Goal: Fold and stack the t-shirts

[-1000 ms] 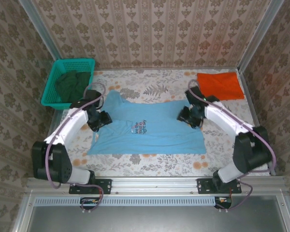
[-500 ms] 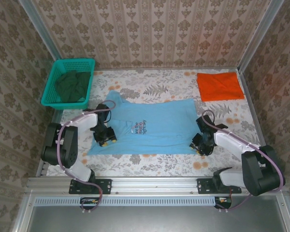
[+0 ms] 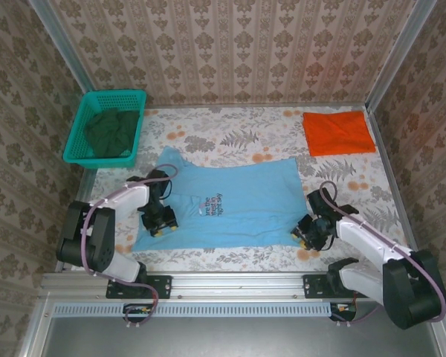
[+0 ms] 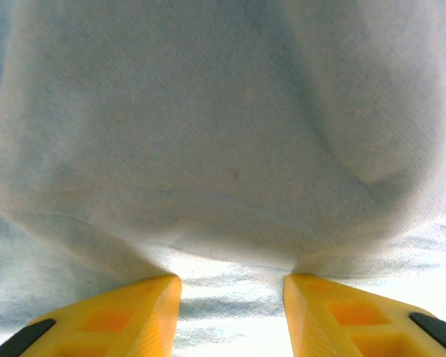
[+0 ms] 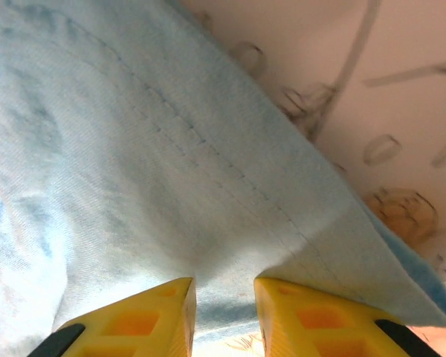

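Observation:
The light-blue t-shirt (image 3: 241, 208) lies flat mid-table, its lettering turned sideways and its collar to the left. My left gripper (image 3: 157, 222) rests on the shirt's near shoulder. In the left wrist view its yellow fingers (image 4: 134, 312) stand apart on the cloth (image 4: 223, 134), which bulges over the tips. My right gripper (image 3: 305, 235) is at the near hem corner. In the right wrist view the fingers (image 5: 305, 316) stand close together, with the hem cloth (image 5: 134, 149) puckered into the narrow gap. The orange t-shirt (image 3: 339, 132) lies folded at the back right, away from both grippers.
A green basket (image 3: 111, 94) holding a dark green cloth (image 3: 108, 130) stands at the back left. The floral table cover (image 3: 238, 134) shows bare between the blue shirt and the back wall. A metal rail (image 3: 238, 281) runs along the near edge, just in front of both grippers.
Both grippers came from the shirt's middle line toward the near edge. The right jaws narrowed on the hem corner. The blue shirt has slid a little nearer with them.

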Available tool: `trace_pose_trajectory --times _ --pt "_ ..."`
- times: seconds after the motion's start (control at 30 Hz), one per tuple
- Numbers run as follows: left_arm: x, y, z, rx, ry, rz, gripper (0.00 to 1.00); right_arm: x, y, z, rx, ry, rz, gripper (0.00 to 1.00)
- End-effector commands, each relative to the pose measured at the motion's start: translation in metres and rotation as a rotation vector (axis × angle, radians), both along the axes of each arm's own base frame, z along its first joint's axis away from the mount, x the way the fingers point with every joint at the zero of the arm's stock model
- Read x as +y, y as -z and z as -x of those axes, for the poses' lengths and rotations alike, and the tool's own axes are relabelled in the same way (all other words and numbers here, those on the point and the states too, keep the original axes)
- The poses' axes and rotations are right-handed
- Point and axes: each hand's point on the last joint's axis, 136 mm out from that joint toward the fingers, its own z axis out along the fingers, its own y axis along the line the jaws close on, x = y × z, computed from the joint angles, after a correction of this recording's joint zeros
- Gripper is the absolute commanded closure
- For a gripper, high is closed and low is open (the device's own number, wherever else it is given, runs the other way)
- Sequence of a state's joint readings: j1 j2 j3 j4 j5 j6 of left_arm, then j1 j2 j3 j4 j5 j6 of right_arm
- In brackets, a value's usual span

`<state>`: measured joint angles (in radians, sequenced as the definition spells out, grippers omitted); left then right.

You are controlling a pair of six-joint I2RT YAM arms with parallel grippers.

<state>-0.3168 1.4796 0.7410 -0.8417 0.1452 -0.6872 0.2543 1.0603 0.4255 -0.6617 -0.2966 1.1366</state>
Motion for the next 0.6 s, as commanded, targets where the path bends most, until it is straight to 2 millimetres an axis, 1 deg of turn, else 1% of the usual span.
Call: trace_pose_trajectory --times 0.0,0.17,0.23,0.27,0.3,0.33,0.37,0.43,0.5,0.53,0.57 --pt "0.011 0.002 0.031 0.102 -0.005 -0.060 0.56 -0.013 0.010 0.055 0.195 0.048 0.044 0.69" --pt "0.013 -0.012 0.024 0.065 -0.002 -0.075 0.54 -0.021 -0.004 0.059 0.152 0.090 0.067 0.66" --pt "0.014 -0.026 0.013 0.015 0.002 -0.078 0.50 -0.021 -0.008 0.059 0.141 0.097 0.065 0.62" --pt "0.013 -0.035 0.004 -0.020 0.006 -0.073 0.48 -0.021 -0.009 0.058 0.137 0.099 0.065 0.58" --pt "0.011 -0.046 -0.008 -0.058 0.016 -0.066 0.46 -0.020 -0.012 0.055 0.122 0.098 0.061 0.54" --pt "0.009 -0.060 -0.022 -0.097 0.025 -0.058 0.44 -0.018 -0.017 0.048 0.092 0.095 0.051 0.49" --pt "0.007 -0.072 -0.035 -0.133 0.036 -0.050 0.43 -0.016 -0.022 0.040 0.061 0.088 0.039 0.46" --pt "-0.001 -0.102 -0.070 -0.218 0.069 -0.029 0.39 -0.010 -0.040 0.016 -0.038 0.070 0.018 0.42" --pt "-0.007 -0.128 -0.105 -0.297 0.087 -0.016 0.37 -0.011 -0.058 -0.007 -0.132 0.049 0.037 0.38" --pt "-0.010 -0.141 -0.123 -0.340 0.094 -0.006 0.34 -0.012 -0.070 -0.021 -0.186 0.035 0.060 0.37" --pt "-0.013 -0.147 -0.139 -0.366 0.099 -0.001 0.33 -0.013 -0.079 -0.033 -0.227 0.019 0.075 0.36"
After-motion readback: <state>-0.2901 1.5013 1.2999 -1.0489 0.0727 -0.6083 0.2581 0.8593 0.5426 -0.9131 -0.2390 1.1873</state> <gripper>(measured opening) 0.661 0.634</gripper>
